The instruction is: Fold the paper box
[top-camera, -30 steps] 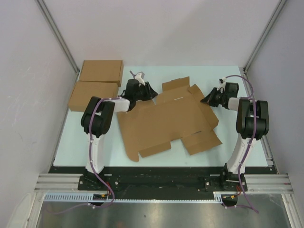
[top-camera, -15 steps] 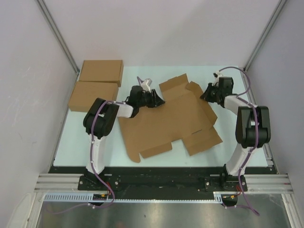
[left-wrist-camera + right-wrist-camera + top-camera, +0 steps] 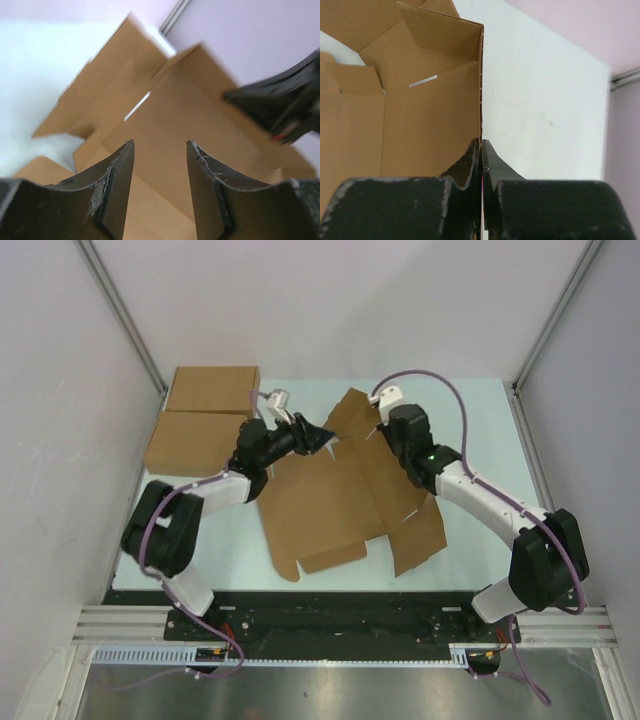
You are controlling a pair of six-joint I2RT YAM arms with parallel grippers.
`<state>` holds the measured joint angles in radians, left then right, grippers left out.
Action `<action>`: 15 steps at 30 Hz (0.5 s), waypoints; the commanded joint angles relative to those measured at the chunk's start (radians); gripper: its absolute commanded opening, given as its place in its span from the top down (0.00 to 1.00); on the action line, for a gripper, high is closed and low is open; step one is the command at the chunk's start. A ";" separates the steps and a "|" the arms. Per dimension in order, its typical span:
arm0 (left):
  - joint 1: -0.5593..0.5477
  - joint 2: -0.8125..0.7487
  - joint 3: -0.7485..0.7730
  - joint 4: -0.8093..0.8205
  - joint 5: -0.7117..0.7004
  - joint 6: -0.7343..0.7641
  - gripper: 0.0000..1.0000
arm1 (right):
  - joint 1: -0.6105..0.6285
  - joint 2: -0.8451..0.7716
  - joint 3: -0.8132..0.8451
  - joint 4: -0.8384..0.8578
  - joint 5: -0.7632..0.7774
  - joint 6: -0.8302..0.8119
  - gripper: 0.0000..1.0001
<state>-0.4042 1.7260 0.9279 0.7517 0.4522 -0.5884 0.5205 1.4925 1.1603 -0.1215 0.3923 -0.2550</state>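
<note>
we see the paper box [image 3: 335, 505] lying on the table [image 3: 480, 405], mostly flat, w/ its right panel lifted up on edge. the right pincer [image 3: 481, 144] is clamped tight on that raised panel's edge, at the far right of the paper box. the left pincer [image 3: 160, 147] sits over the middle of its far edge, fingers apart, nothing btwn them, cardboard just beyond. two made-up brown boxes [image 3: 212, 390] lie left of the paper box, apart from it.

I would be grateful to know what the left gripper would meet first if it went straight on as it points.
Most likely the paper box: its cardboard panel lies just ahead of the left gripper, though depth is unclear.
</note>
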 commanded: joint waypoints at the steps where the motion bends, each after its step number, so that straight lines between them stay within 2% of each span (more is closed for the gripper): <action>1: 0.036 -0.178 -0.102 0.109 -0.032 -0.028 0.48 | 0.102 -0.029 -0.037 0.068 0.282 -0.239 1.00; 4: 0.060 -0.269 -0.158 0.107 -0.125 -0.016 0.46 | 0.154 -0.031 -0.091 0.111 0.338 -0.321 1.00; 5: 0.064 -0.299 -0.170 0.077 -0.163 -0.007 0.46 | 0.191 -0.029 -0.108 0.176 0.356 -0.348 1.00; 6: 0.064 -0.308 -0.176 0.065 -0.267 0.001 0.46 | 0.206 -0.028 -0.125 0.198 0.371 -0.371 1.00; 8: 0.064 -0.312 -0.175 0.022 -0.384 0.010 0.45 | 0.249 -0.021 -0.165 0.244 0.404 -0.435 1.00; 11: 0.067 -0.246 -0.126 -0.005 -0.509 0.021 0.44 | 0.282 -0.012 -0.203 0.293 0.433 -0.502 1.00; 15: 0.070 -0.100 -0.003 -0.080 -0.512 -0.014 0.44 | 0.337 0.009 -0.232 0.347 0.470 -0.579 1.00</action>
<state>-0.3424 1.5024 0.8059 0.7567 0.0402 -0.5941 0.8143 1.4918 0.9451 0.1078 0.7765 -0.7002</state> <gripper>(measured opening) 0.558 0.020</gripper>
